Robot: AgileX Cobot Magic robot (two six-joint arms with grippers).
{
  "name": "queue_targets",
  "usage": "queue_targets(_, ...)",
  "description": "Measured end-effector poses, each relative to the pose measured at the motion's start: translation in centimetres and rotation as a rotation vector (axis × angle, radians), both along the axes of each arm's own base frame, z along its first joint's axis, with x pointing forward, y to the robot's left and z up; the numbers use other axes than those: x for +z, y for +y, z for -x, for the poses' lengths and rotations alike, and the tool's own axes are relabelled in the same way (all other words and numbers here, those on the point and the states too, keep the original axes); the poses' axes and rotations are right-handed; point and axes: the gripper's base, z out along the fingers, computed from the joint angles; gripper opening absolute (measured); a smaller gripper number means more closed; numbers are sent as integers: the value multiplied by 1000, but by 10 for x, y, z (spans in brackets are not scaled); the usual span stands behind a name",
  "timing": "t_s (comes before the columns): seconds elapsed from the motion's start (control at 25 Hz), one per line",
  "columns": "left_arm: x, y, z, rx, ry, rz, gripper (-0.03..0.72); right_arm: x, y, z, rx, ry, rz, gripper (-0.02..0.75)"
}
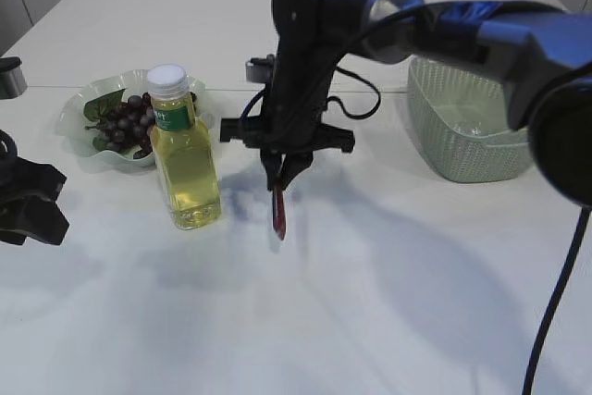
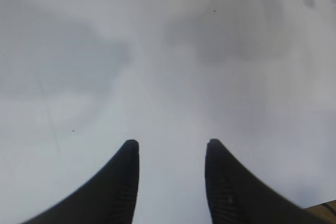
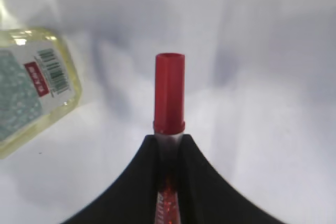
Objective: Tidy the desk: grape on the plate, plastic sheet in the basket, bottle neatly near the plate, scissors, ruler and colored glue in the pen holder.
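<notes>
Right gripper (image 1: 280, 176) clamped on colored glue (image 1: 278, 212), tube hanging below the jaws.

Glue's long axis ran roughly vertical, red cap (image 3: 169, 94) pointing down toward the table (image 1: 388, 275), just right of the bottle (image 1: 183, 150). Grape (image 1: 126, 122) sat on the plate (image 1: 79, 104); basket (image 1: 462, 136) stood well right. No pen holder was visible, so the carry direction could not be told. Left gripper (image 2: 171, 153) stood parted and empty over bare table, farther from the glue.

Right arm (image 1: 481, 34) dark with a silvery joint ring; black cables trail beside it; black, tapered, ribbed fingers (image 2: 118, 187) on both grippers.
</notes>
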Motion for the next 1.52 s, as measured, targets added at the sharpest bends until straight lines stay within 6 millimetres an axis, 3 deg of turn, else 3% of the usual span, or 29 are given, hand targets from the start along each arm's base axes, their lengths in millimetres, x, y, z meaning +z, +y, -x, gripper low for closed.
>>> queue_targets(0.2,0,-1,0,5,6,11,307,47,-37,-13,17,-73,-99,93)
queue_targets(0.44,0,-3,1,16,14,35,307,97,-82,-25,113,-165,-338,93)
queue_targets(0.84,0,-2,1,13,19,31,307,149,-123,-43,313,-450,-634,92)
queue_targets(1.12,0,-2,3,7,32,23,307,155,-134,-63,357,-732,-655,92)
queue_targets(1.52,-1,1,4,-12,49,-11,307,109,-131,-102,377,-1016,-656,92)
